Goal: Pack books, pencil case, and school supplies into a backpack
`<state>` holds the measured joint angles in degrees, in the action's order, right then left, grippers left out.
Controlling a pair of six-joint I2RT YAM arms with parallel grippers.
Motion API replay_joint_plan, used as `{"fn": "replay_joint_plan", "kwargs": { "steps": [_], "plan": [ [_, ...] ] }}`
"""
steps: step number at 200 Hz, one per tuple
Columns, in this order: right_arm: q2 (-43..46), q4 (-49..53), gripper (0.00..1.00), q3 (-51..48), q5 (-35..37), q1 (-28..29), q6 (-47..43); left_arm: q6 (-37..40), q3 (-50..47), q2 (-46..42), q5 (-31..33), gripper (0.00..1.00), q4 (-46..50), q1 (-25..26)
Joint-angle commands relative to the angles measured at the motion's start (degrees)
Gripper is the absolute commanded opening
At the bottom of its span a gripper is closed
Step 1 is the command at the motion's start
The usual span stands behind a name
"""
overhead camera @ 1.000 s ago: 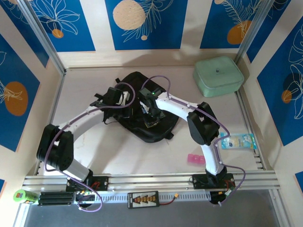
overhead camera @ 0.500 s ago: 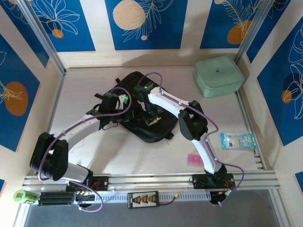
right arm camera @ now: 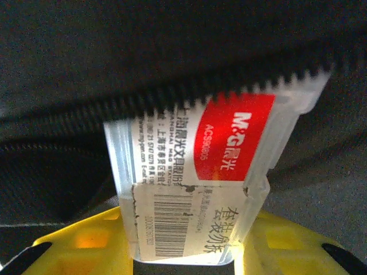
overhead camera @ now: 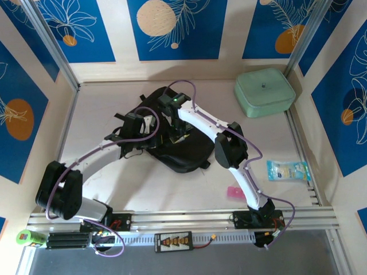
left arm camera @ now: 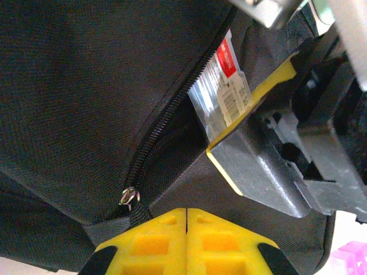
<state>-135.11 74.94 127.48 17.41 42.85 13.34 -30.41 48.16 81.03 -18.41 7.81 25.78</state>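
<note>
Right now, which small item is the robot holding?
The clear red-labelled packet, pinched by the right gripper at the backpack zip; the pink block and blue-marked packet lie on the table.

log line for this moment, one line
left gripper shut on zip tab | right gripper shut on clear box, tip inside backpack opening | pink block, clear packet on table

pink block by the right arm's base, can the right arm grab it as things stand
Probably not yet: the right gripper is shut on a clear packet partly inside the backpack. The pink block lies uncovered on the table, so likely yes after release.
</note>
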Motion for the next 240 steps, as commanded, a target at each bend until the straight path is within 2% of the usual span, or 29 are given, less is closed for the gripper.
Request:
{"fn": "replay_joint_plan", "kwargs": {
  "steps": [1, 37, 54, 94, 120, 135, 157, 183, 216, 240],
  "plan": [
    [2.62, -6.98, 0.27, -0.66, -3.25, 0.17, 0.87, -1.36, -1.01, -2.17, -0.66, 0.0, -0.59, 0.64],
    [4.49, -12.01, 0.31, -1.21, -5.89, -0.74, 5.07, -2.05, -1.75, -2.41, 1.39, 0.0, -0.61, 0.57],
    [6.99, -13.95, 0.38, -4.17, -7.81, -1.18, 6.85, -2.24, -1.93, -2.4, 2.13, 0.0, -0.54, 0.49],
    [20.4, -25.21, 0.64, -21.45, -15.02, -1.89, 11.04, -1.98, -1.51, -1.69, 2.38, 0.0, -0.46, 0.31],
    [27.67, -32.05, 0.69, -32.21, -17.87, -2.68, 14.99, -1.3, -0.64, -1.22, 1.75, 0.0, -0.02, 0.34],
    [30.2, -34.61, 0.69, -37.46, -16.94, -2.69, 17.52, -0.92, -0.14, -1.1, 1.71, 0.0, 0.58, 0.32],
    [32.07, -37.97, 0.63, -43.36, -15.67, -2.7, 20.71, -0.66, 0.17, -1.19, 1.58, 0.0, 0.96, 0.3],
    [31.16, -39.51, 0.44, -45.22, -12.84, -2.85, 22.0, -0.31, 0.74, -0.97, 1.45, 0.0, 1.54, 0.31],
    [26.46, -41.21, 0.22, -41.16, -12.04, -3.3, 20.55, -0.08, 1.14, -0.85, 1.47, 0.0, 2.05, 0.32],
    [22.27, -41.86, 0.17, -35.42, -12.2, -3.3, 19.38, 0.26, 1.51, -0.82, 1.51, 0.0, 2.67, 0.28]
  ]
}}
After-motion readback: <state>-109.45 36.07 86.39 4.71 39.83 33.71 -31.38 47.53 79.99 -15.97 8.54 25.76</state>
